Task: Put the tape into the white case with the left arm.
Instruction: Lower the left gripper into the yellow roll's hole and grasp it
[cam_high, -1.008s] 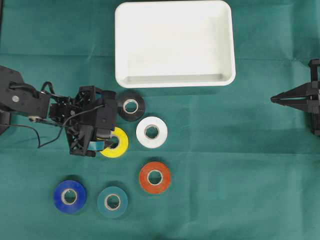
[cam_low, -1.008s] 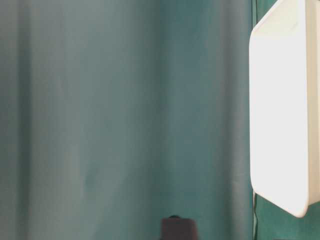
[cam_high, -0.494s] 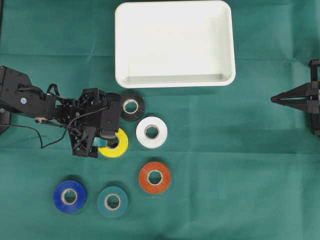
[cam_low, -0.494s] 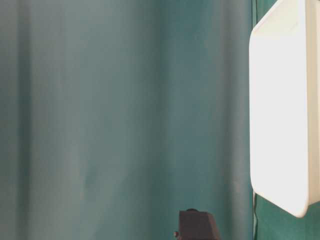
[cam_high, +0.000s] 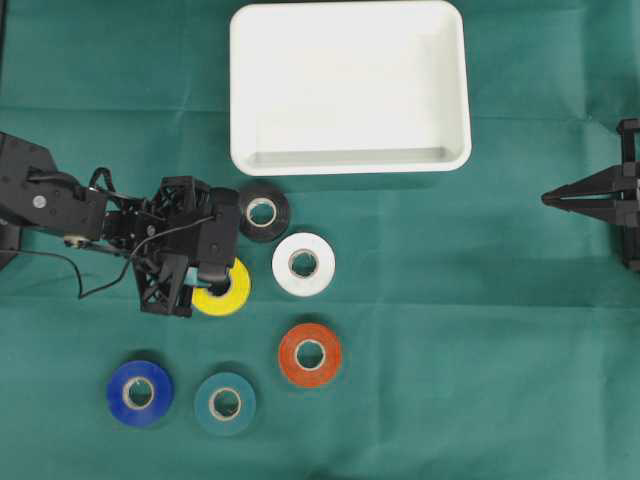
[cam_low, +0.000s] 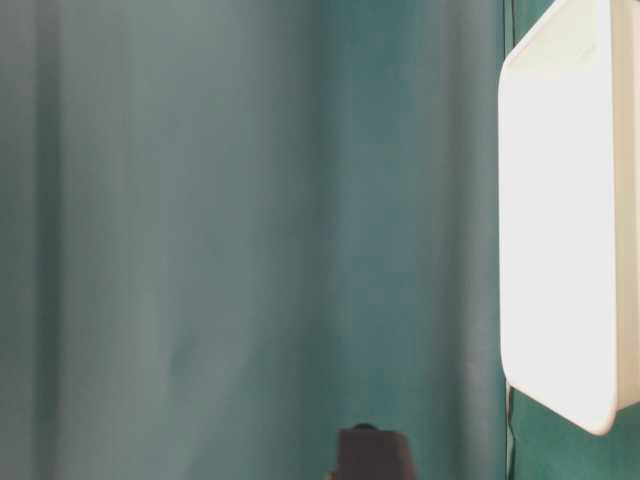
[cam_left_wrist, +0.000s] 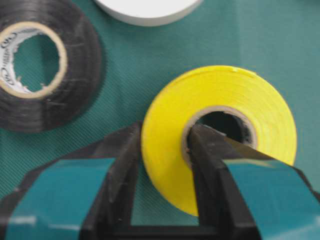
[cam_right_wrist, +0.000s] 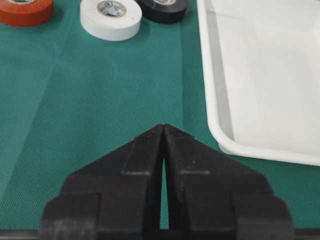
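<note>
Plainly, in the overhead view my left gripper (cam_high: 207, 285) had just closed: a second earlier its jaws stood wide over the yellow tape (cam_high: 226, 290), and now they were clamped on the roll's wall, the roll having slid a little toward nine o'clock with the squeeze. I judged that the grasp was made and that lifting and carrying remained. The white case (cam_high: 450, 160) lay toward one o'clock from the roll, well apart, with nothing in it. The black tape (cam_high: 263, 211) sat at one o'clock just beside my wrist, the white tape (cam_high: 303, 264) at three o'clock of the yellow one, and the orange tape (cam_high: 310, 355), teal tape (cam_high: 225, 403) and blue tape (cam_high: 140, 393) lay lower down. My right gripper (cam_high: 548, 199) waited at the three o'clock edge. In the table-level view only the case's rim (cam_low: 520, 80) and green cloth (cam_low: 200, 240) were clear; a dark blurred shape sat at six o'clock, shifted slightly from half a second earlier. In the left wrist view one of my fingers (cam_left_wrist: 210, 155) stood inside the yellow core and the other pressed outside. Small print ringed the black roll's cardboard core (cam_left_wrist: 10, 75), too blurred to read. In the right wrist view my right fingers (cam_right_wrist: 145, 150) were pressed together, holding nothing.
</note>
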